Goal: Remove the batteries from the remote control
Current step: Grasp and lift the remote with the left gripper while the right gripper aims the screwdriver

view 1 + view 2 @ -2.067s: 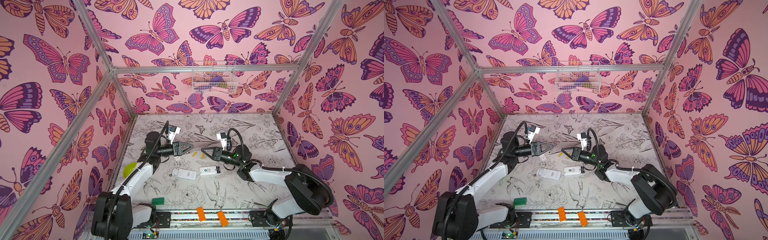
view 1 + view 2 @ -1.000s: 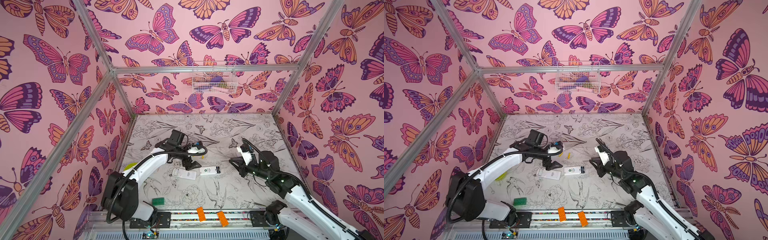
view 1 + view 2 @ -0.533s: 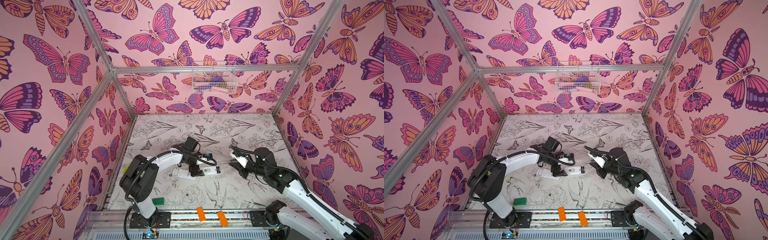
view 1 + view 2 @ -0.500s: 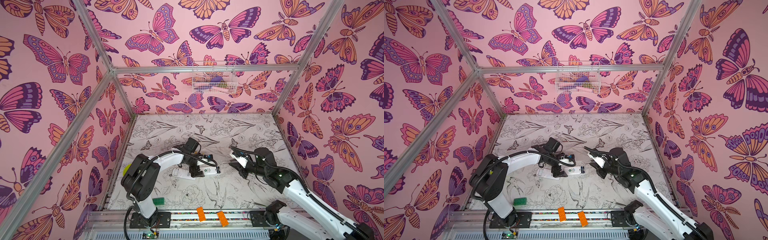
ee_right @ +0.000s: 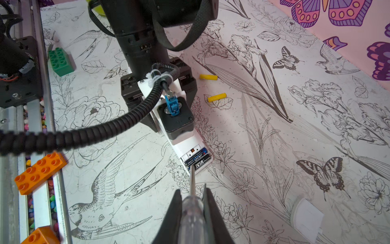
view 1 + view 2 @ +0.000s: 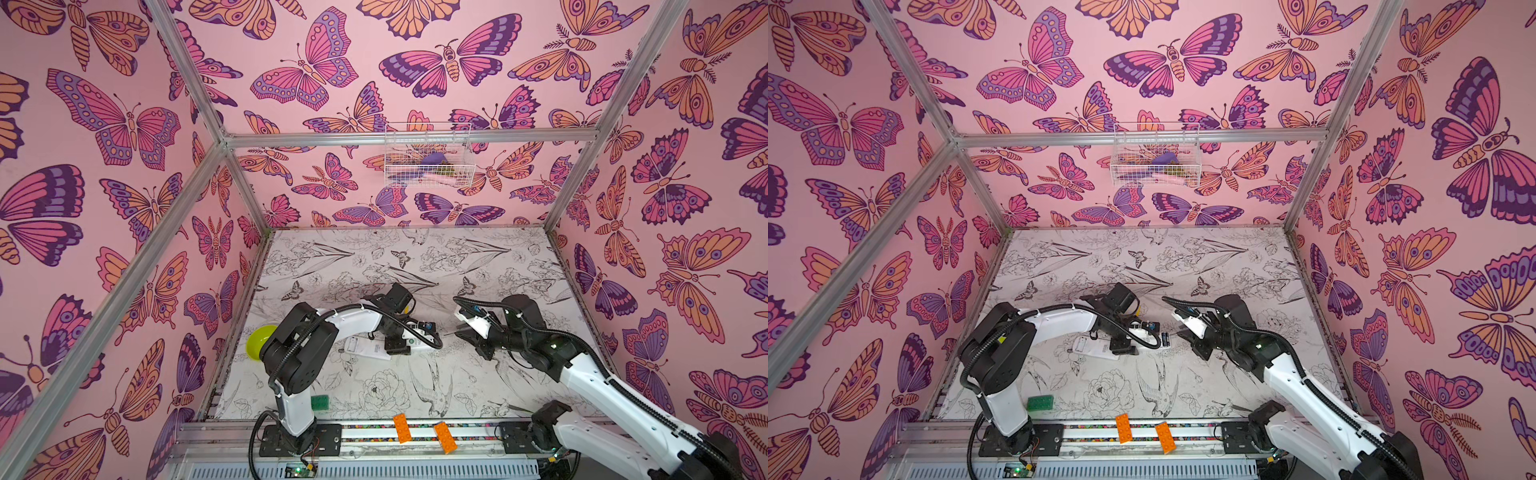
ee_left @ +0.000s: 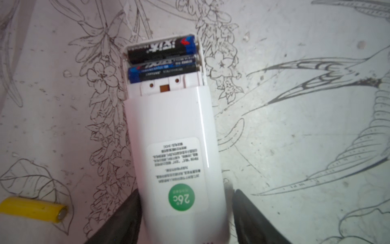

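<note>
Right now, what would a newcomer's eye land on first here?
The white remote lies on the table, its uncovered end showing two black batteries, the left hand straddling the other end. The right hand is shut on a clear-handled screwdriver, tip pointing at them; two yellow batteries lie loose nearby.

The left arm (image 6: pixel 353 322) reaches low toward centre, elbow bent. The left gripper (image 7: pixel 185 192) stands parted, its fingers (image 7: pixel 126 211) either side of the remote (image 7: pixel 173 126), one clear of it. The right arm (image 6: pixel 582 370) extends inward. The right gripper (image 5: pixel 193 190) is clamped on the screwdriver (image 5: pixel 192 213) handle.
</note>
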Action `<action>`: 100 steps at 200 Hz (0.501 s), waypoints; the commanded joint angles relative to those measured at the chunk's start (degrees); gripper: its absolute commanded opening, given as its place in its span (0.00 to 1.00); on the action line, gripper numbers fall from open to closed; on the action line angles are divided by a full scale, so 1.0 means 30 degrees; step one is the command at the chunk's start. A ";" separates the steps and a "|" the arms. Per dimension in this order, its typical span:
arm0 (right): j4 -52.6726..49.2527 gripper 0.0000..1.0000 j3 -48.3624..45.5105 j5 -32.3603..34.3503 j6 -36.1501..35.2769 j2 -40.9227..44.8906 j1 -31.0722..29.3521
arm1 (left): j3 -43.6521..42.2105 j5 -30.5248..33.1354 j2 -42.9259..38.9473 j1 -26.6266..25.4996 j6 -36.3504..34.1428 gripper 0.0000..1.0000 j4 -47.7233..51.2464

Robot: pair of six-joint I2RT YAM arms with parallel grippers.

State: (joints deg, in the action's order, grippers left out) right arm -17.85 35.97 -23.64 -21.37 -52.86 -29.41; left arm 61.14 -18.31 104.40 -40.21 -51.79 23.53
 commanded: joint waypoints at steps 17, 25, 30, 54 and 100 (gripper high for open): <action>-0.0461 0.00 -0.0028 -0.0428 -0.0665 -0.0264 -0.0187 | -0.0562 0.1004 -0.0213 -0.0076 -0.0510 0.53 0.0272; -0.0501 0.00 -0.0008 -0.0415 -0.0638 -0.0406 -0.0187 | -0.0933 0.0988 -0.0486 -0.0023 -0.0751 0.49 0.0272; -0.0478 0.00 0.0000 -0.0466 -0.0640 -0.0501 -0.0209 | -0.1201 0.0925 -0.0636 -0.0003 -0.0900 0.47 0.0272; -0.0463 0.00 0.0040 -0.0923 -0.0569 -0.1073 -0.0217 | -0.2050 0.0980 -0.1213 0.0013 -0.1027 0.44 0.0243; -0.0302 0.00 -0.0199 -0.1547 -0.2035 -0.2178 -0.1476 | -0.2489 0.1275 -0.1582 0.0043 -0.1152 0.44 0.0322</action>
State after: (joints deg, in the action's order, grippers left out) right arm -18.35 35.94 -25.39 -23.31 -58.43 -31.77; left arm 55.51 -15.94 99.85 -40.18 -53.95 20.97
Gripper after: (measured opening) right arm 0.183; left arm 0.558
